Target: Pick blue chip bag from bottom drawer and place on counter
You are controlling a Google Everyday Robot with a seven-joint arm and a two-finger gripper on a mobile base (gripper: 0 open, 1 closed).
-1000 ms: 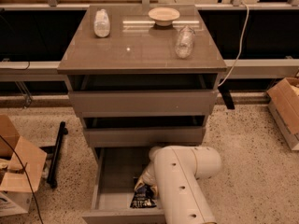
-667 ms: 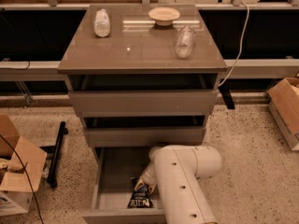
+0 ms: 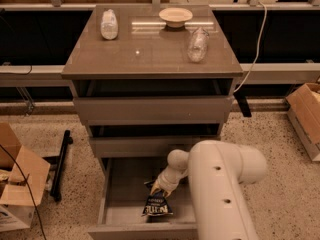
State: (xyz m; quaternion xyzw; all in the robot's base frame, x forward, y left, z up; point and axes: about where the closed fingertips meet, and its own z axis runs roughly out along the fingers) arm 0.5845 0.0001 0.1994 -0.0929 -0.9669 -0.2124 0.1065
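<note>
Reaches down into the open bottom drawer [image 3: 117, 194] with the gripper [image 3: 159, 186], jaws pinched on the top of the blue chip bag [image 3: 157, 206], low near the drawer's front.

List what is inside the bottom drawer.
The bottom drawer holds the blue chip bag, with the gripper at the bag's upper end. Nothing else shows on its visible floor. The arm covers the drawer's right side, so anything there is hidden.

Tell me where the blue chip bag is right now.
In the camera view the blue chip bag is low and centre, inside the open bottom drawer, just under the gripper and left of the white arm.
</note>
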